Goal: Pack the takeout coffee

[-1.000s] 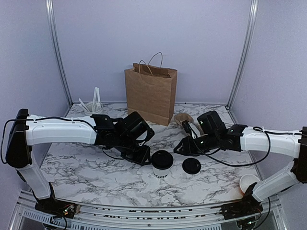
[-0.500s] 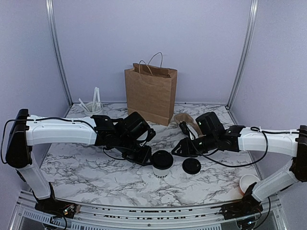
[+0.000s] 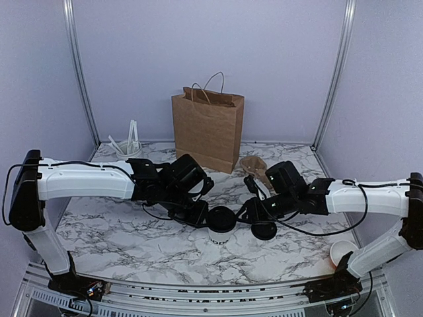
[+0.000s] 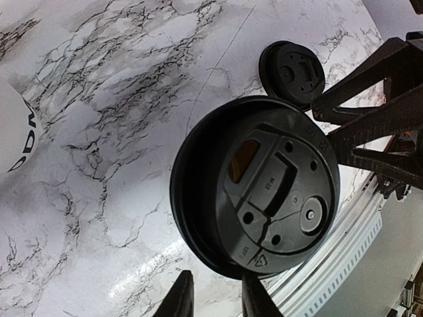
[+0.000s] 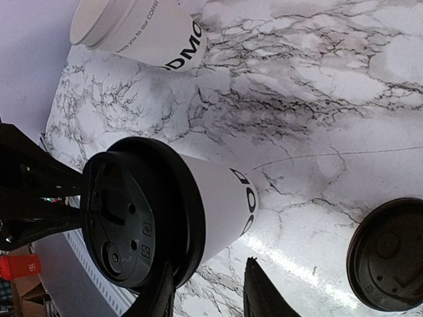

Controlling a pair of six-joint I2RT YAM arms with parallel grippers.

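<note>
White paper, matte black domed lid: the takeout coffee (image 3: 223,228) stands upright on the veined marble table (image 3: 112,239), midway along its near edge. Its long axis is vertical and the lettering faces that edge. Left gripper (image 4: 215,294) and right gripper (image 5: 208,290) flank it, fingers parted, seemingly pinching nothing (contact unclear). A loose black lid (image 3: 264,230) lies flat just beside it. A creased brown paper bag (image 3: 207,129) stands at the far edge.

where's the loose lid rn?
Top view: the loose lid lies flat on the table, right of centre, just right of the coffee and apart from it. In the right wrist view it sits at bottom right.
</note>
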